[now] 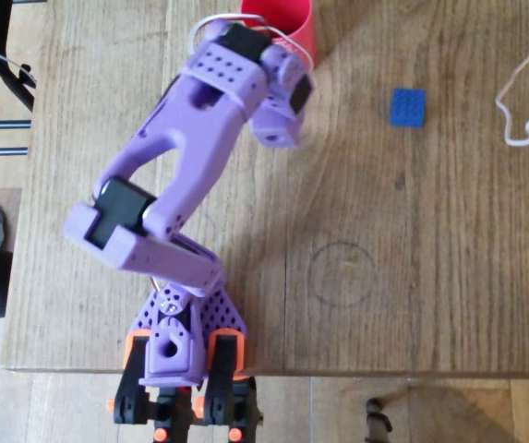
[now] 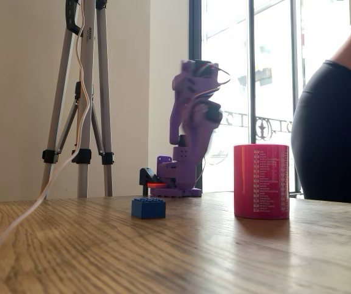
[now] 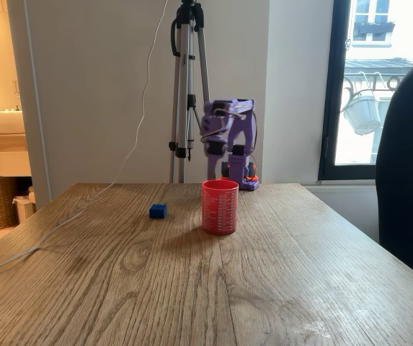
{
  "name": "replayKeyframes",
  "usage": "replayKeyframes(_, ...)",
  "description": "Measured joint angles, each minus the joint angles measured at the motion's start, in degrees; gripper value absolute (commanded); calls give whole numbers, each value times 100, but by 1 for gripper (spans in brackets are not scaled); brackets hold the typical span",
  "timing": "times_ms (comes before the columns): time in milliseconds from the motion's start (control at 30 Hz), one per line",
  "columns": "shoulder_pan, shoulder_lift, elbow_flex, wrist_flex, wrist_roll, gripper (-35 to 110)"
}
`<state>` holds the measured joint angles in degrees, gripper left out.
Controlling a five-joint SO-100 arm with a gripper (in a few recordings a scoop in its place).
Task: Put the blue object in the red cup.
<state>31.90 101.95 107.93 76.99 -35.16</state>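
The blue object [image 1: 408, 107] is a small thick studded block lying on the wooden table, right of the arm in the overhead view. It also shows as the blue object [image 2: 148, 208] and the blue object [image 3: 158, 210], left of the cup in both fixed views. The red cup [image 1: 278, 23] stands upright well in from the table's edges; pale print shows on the red cup [image 2: 261, 181] and the red cup [image 3: 220, 207]. My gripper [image 1: 281, 125] hangs on the raised purple arm just beside the cup, well apart from the blue object. Its fingers are blurred and foreshortened, with nothing seen in them.
A white cable [image 1: 525, 103] loops on the table's right side. The arm's base [image 1: 176, 346] is clamped at the near edge. A tripod [image 3: 187, 94] stands behind the table, and a person [image 2: 337, 122] stands at its side. A pencilled circle [image 1: 342, 274] marks the tabletop.
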Motion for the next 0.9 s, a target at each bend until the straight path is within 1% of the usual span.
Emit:
replayKeyframes(67,44,-114,-158,-35,-158,1)
replayKeyframes(100,220,-316,-334,-229,-343,1)
replayKeyframes(200,1239,-1143,-642,-1424,-694,1)
replayKeyframes(267,1775,-1380,-659,-2232,-826,1)
replayKeyframes(400,2048,-1644,-668,-3674,-861,1)
replayKeyframes(467,2127,-1714,-668,-4219,-914,1)
replayKeyframes(600,2118,-1723,-668,-4562,-870,1)
replayKeyframes(800,1494,-1723,-668,-4667,-905,1)
replayKeyframes(900,1020,-1723,-668,-4790,-1055,1)
